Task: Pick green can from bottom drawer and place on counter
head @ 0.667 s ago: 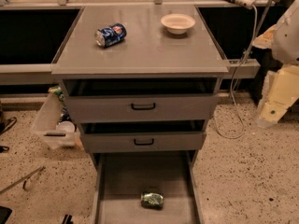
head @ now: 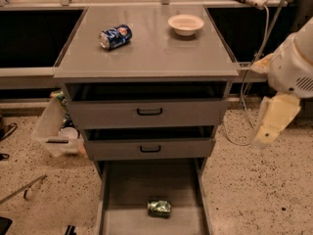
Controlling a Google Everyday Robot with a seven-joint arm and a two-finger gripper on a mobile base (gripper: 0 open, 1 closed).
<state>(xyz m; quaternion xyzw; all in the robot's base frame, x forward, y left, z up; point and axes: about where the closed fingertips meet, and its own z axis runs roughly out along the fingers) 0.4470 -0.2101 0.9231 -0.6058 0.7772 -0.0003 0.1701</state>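
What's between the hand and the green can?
Camera view: floor and the bottom drawer's wall separate the hand, right of the cabinet, from the green can.

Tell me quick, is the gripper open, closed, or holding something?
Gripper: open. It hangs beside the cabinet, away from the green can, which lies in the bottom drawer.

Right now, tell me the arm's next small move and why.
Probably swing the gripper down and across toward the open bottom drawer. The green can lies on its side on the drawer floor, untouched, while the gripper hangs off to the right of the cabinet, far from it.
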